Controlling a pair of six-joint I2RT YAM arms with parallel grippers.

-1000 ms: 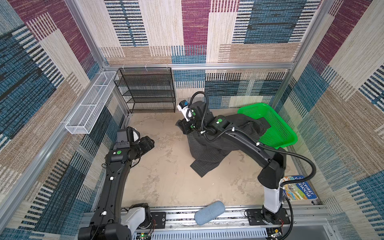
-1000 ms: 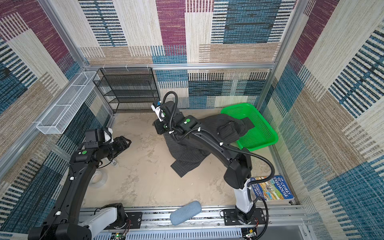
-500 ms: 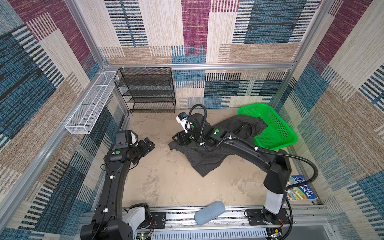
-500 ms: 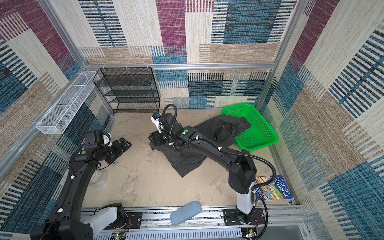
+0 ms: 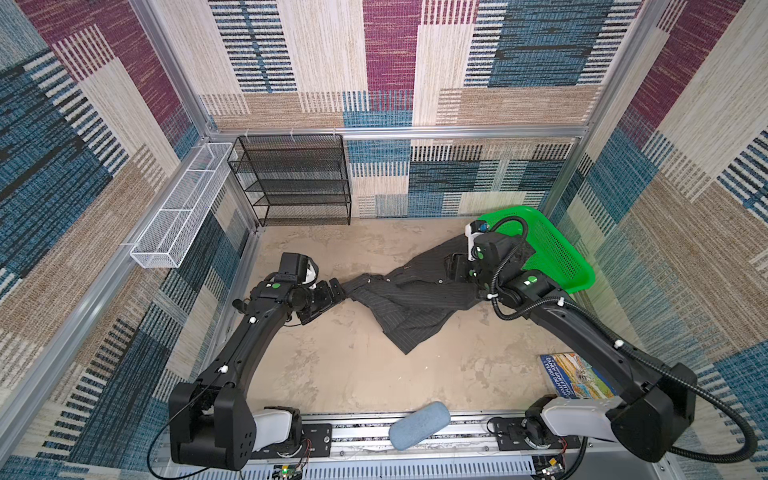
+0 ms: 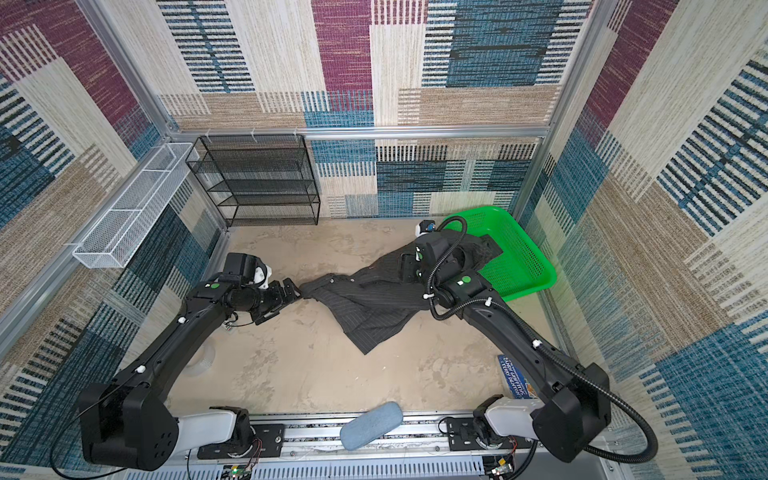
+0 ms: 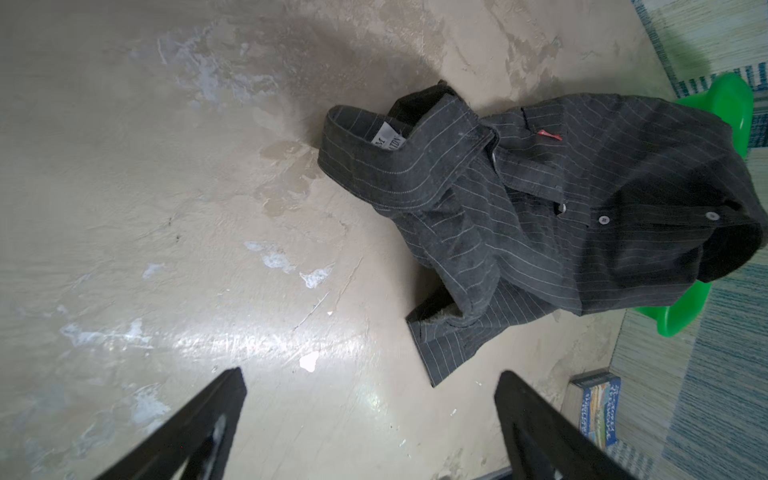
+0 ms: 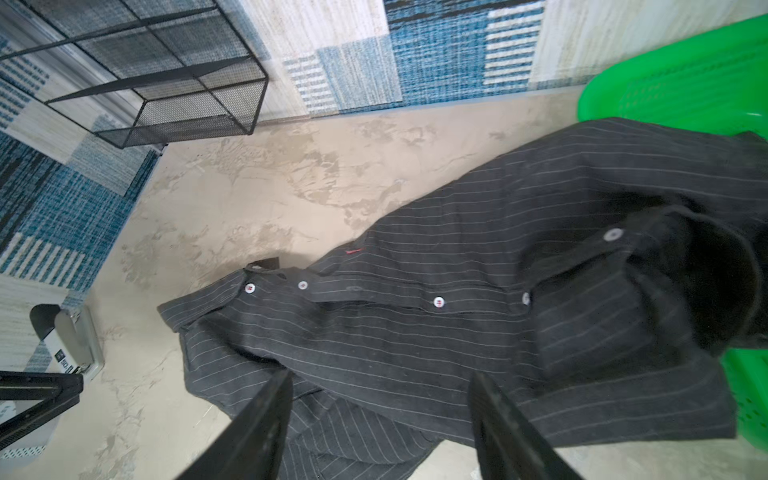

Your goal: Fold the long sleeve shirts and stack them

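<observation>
In both top views the shirt [image 5: 415, 297] [image 6: 374, 301] lies crumpled on the worktop [image 5: 353, 374]. Its long axis runs from the collar [image 5: 365, 286] at left, just beside the left pincer [image 5: 332, 296] [image 6: 291, 291], to the green basket [image 5: 557, 253] at far right, and the shirt's far end overlaps the basket's rim.

In the left wrist view, the left pincer [image 7: 370, 382] gapes wide over bare worktop, with the collar [image 7: 395, 166] pointing toward it.

In the right wrist view, the right pincer [image 8: 380, 378] stands parted above the shirt's button placket [image 8: 374, 299], gripping nothing.
</observation>
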